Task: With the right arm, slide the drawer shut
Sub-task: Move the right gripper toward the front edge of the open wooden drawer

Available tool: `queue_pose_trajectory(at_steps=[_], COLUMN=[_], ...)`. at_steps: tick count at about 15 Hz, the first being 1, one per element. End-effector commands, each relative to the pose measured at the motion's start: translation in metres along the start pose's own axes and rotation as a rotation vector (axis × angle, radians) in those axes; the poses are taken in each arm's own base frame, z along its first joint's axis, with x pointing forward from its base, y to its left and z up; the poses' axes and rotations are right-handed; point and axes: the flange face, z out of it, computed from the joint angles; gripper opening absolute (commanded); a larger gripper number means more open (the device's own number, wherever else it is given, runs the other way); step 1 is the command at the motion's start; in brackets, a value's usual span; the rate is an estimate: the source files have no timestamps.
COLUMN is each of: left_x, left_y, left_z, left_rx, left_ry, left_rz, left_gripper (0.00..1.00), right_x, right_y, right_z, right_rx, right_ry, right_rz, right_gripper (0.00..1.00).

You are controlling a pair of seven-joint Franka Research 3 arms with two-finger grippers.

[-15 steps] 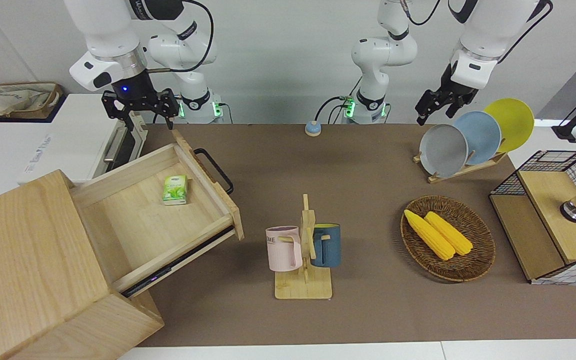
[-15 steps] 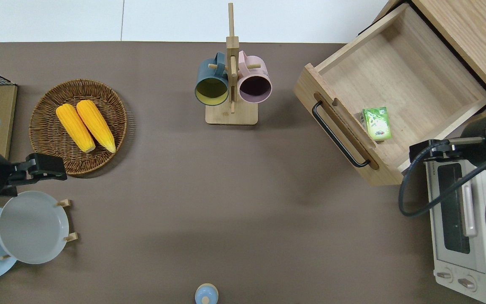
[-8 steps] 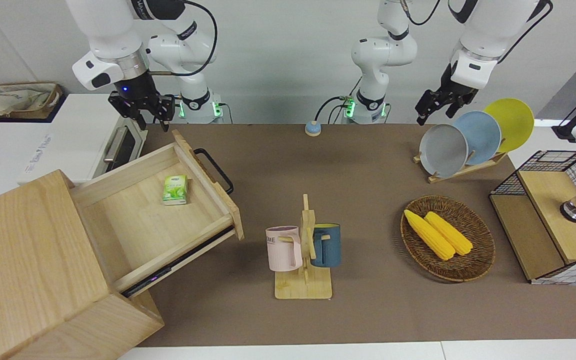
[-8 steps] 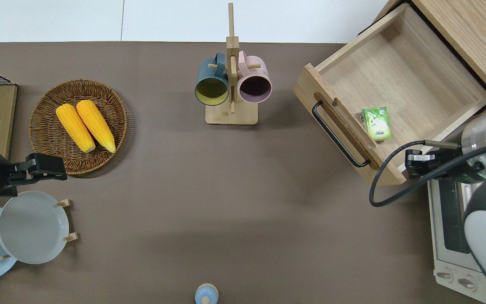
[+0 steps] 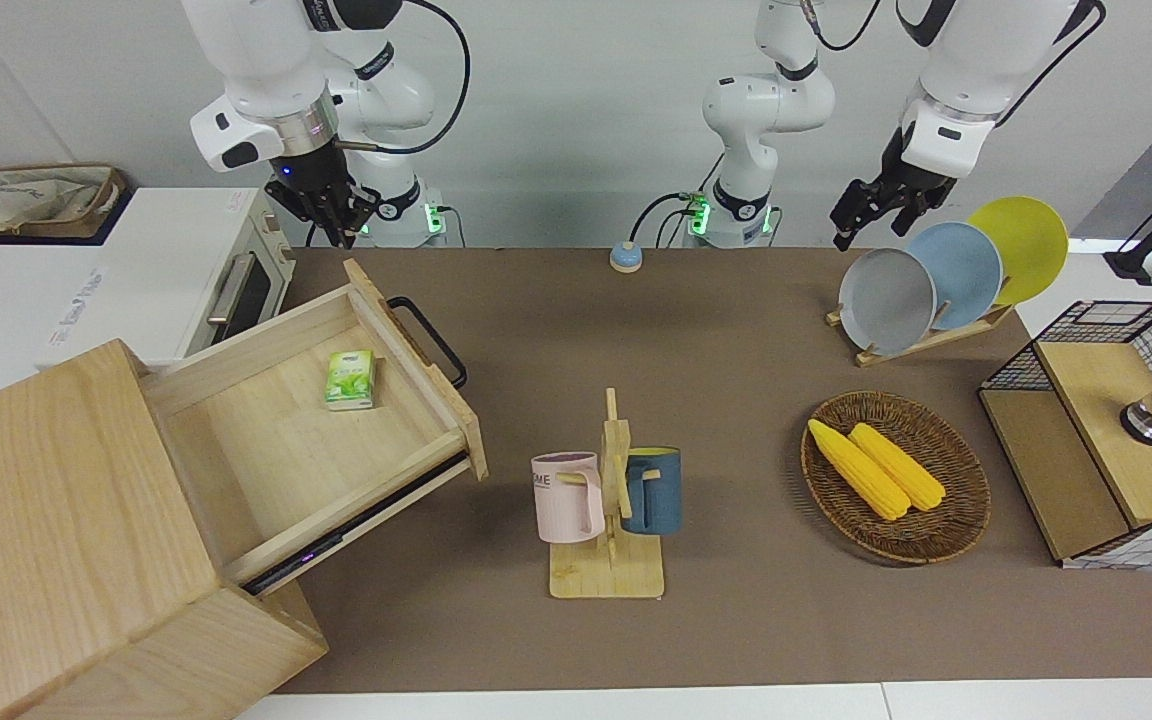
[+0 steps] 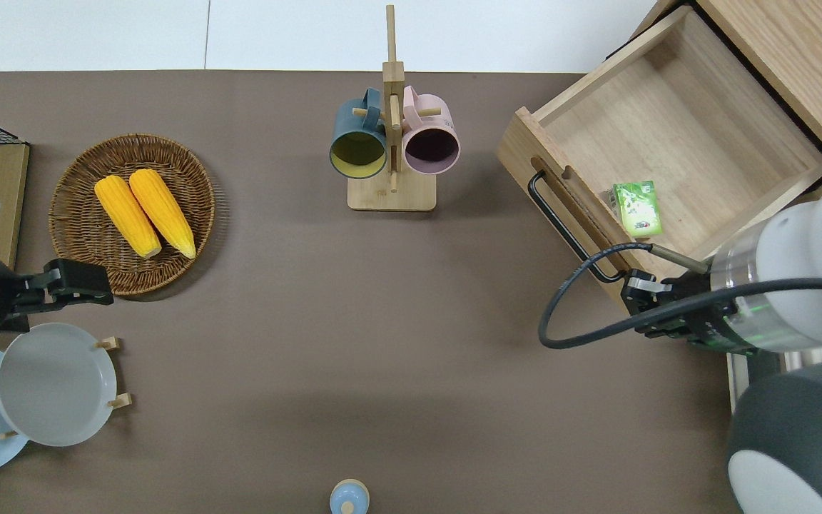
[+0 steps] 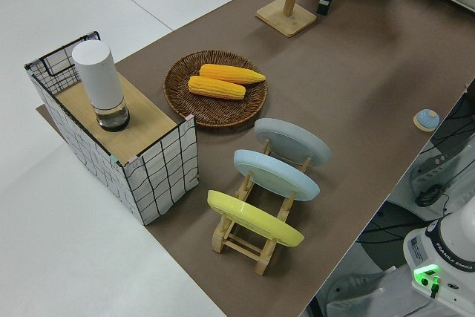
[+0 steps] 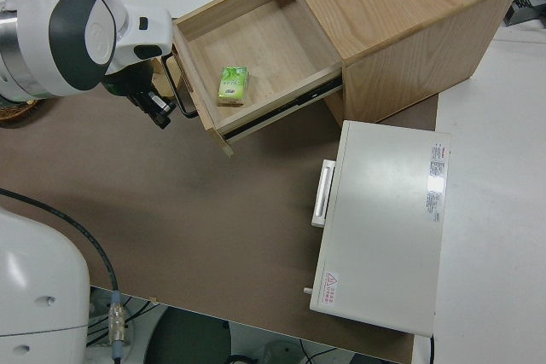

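One big light-wood cabinet (image 5: 56,500) fills the right arm's end of the table. It is the largest thing near the right pincer (image 5: 341,228), and the pincer hangs clear of it. Next in size is the white toaster oven (image 5: 166,270), which stands beside the cabinet and nearer to the robots. The pincer is off to the side of the oven that faces the middle of the table.

The drawer (image 5: 276,440) is pulled well out of the cabinet at a slant, so its whole wooden floor shows. In the overhead view the pincer is over the corner of the drawer's front that lies nearest the robots, at the edge of the brown mat (image 5: 716,330). It is up in the air and touches nothing.

The right arm (image 5: 266,60) reaches down to that spot with its blue wrist light on and a black cable looping out from the wrist. Whether the pincer is apart or together cannot be told from these views.

The black bar handle (image 5: 428,340) runs along the outer face of the drawer's front. Its robot-side end is just beside the spot under the pincer. A small green packet (image 5: 350,379) lies flat inside the drawer against the front board, near the pincer's corner.

The left arm is parked.
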Motion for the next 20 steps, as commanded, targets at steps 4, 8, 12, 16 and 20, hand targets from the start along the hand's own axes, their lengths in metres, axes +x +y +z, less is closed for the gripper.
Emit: queue_pose_trajectory(at_steps=[4,8,12,16,20], left_x=[-0.004,-0.004,-0.004,-0.004,-0.004], left_y=[-0.003,-0.003,-0.003,-0.003,-0.003], left_z=[-0.005,-0.005,-0.005,-0.004,-0.005], left_rx=[0.000,0.000,0.000,0.001,0.000], left_ry=[-0.003,-0.003,-0.003,-0.005,-0.003], left_rz=[0.006,0.006,0.006,0.008,0.006], left_gripper=[0.99,0.99,0.99,0.99,0.99], right_x=[-0.034,-0.031,-0.020,-0.002,0.015], right_y=[-0.029,-0.047,-0.054,-0.053,-0.057], right_z=[0.037,0.083,0.107,0.123,0.140], right_rx=[0.053,0.077,0.103,0.124,0.123], right_ry=[0.034,0.075,0.083,0.110,0.129], right_rz=[0.168,0.224,0.273,0.291,0.293], right_gripper=[0.086,0.054,0.042,0.035,0.027])
